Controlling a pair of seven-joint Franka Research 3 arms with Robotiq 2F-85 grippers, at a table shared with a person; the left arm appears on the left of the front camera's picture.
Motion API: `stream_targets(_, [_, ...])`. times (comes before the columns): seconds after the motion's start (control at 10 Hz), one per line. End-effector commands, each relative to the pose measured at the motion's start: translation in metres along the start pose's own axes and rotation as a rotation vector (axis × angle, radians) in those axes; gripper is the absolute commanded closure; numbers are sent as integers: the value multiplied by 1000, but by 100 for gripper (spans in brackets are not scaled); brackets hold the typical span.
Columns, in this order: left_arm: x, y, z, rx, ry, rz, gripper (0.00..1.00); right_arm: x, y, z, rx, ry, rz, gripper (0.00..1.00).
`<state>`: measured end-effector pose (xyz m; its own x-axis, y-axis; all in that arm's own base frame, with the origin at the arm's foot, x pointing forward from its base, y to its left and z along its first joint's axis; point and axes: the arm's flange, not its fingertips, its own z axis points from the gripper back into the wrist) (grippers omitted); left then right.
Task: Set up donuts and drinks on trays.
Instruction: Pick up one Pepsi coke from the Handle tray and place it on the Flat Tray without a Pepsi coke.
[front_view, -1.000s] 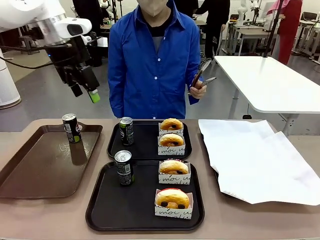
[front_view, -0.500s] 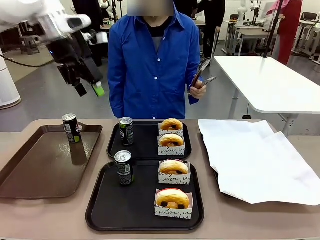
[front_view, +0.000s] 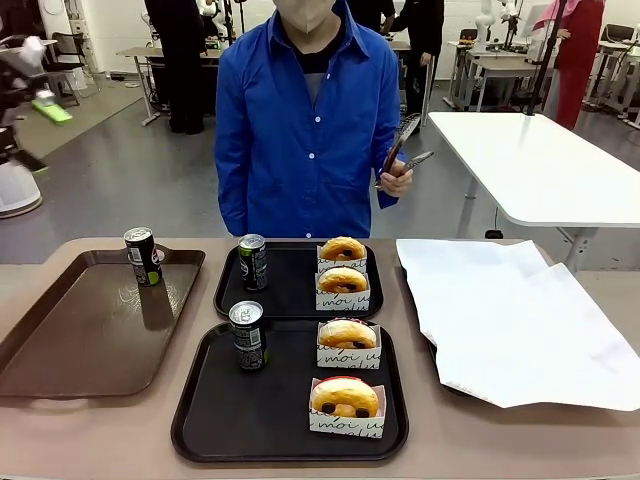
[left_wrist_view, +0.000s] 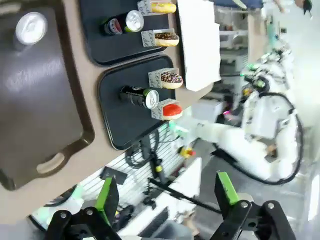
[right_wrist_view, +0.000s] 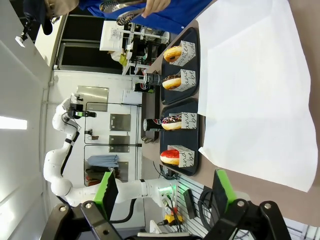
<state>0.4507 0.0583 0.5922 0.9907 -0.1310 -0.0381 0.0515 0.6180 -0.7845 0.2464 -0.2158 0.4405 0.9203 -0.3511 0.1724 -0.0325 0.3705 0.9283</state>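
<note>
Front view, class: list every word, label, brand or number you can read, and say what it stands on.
"moi" with part of a further letter: black script on the white paper sleeve of the middle donut.
The same script on the sleeve of the donut behind it: only partly readable.
Script on the nearest donut's sleeve: cut off, not readable.
Green-and-white marks on the three cans: too small to read.
No numbers or signs are readable.

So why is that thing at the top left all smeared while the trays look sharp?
Front view: the left end effector is motion-blurred, while the black trays and cans stay crisp. Left wrist view: the wide lens tilts and bends the brown tray, and the background is soft.
</note>
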Motion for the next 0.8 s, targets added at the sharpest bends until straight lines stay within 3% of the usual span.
stream_targets(0.0, [7, 36, 16, -155, -92, 26, 0, 2, 1, -1, 29, -12, 18, 0])
stream_targets(0.3, [-27, 107, 16, -304, -236, -72, 0, 2, 1, -1, 29, -12, 18, 0])
stream_targets(0.7, [-60, 139, 29, -337, -300, -113, 0, 2, 1, -1, 29, -12, 18, 0])
